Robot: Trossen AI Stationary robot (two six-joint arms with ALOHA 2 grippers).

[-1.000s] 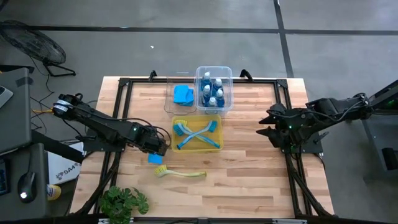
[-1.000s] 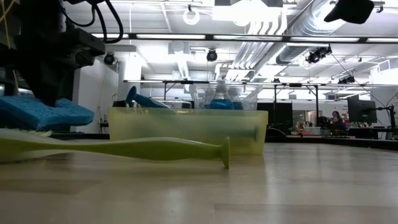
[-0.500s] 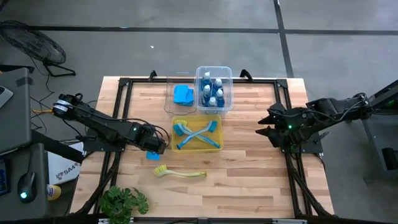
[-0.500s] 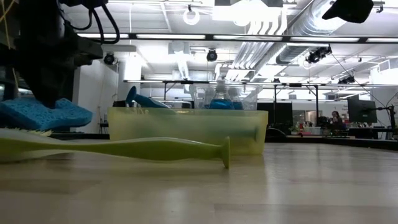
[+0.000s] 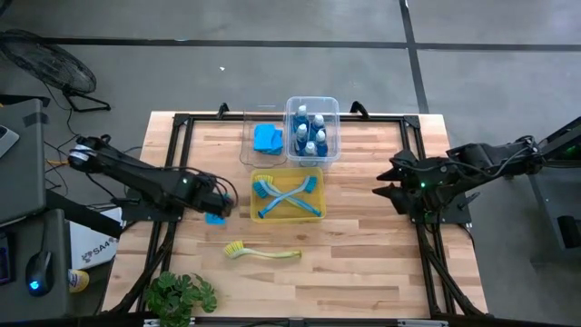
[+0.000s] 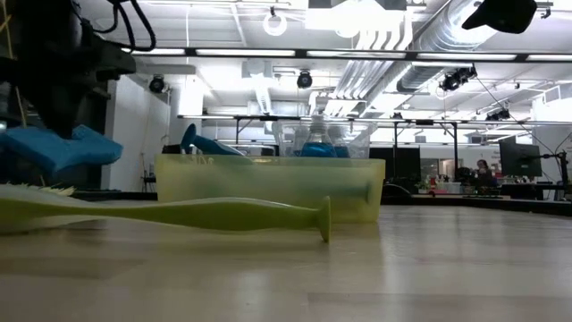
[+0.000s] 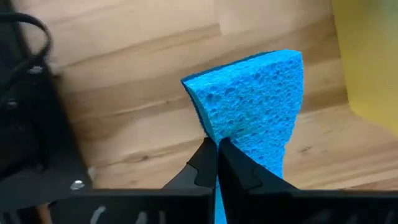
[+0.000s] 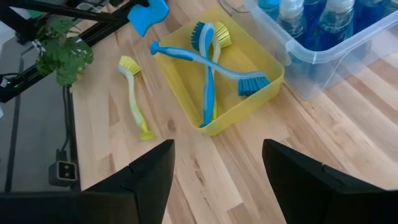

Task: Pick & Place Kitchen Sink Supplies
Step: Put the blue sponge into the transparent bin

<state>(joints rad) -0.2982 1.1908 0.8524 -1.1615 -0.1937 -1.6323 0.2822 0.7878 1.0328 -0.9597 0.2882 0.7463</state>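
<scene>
Yellow bin [image 5: 289, 216]: yellow-green brush [image 5: 261, 252] loose just beside; left gripper [image 5: 214, 207] adjacent, pinching blue sponge [image 5: 216, 217]; right gripper [image 5: 388, 181] well apart, agape

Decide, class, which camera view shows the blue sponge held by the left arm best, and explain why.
The left wrist view: the blue sponge is large in the middle of it, pinched in the left gripper, pores visible. The high view shows a small blue patch; the low view shows it edge-on, raised off the table; the right wrist view shows it far off.
</scene>
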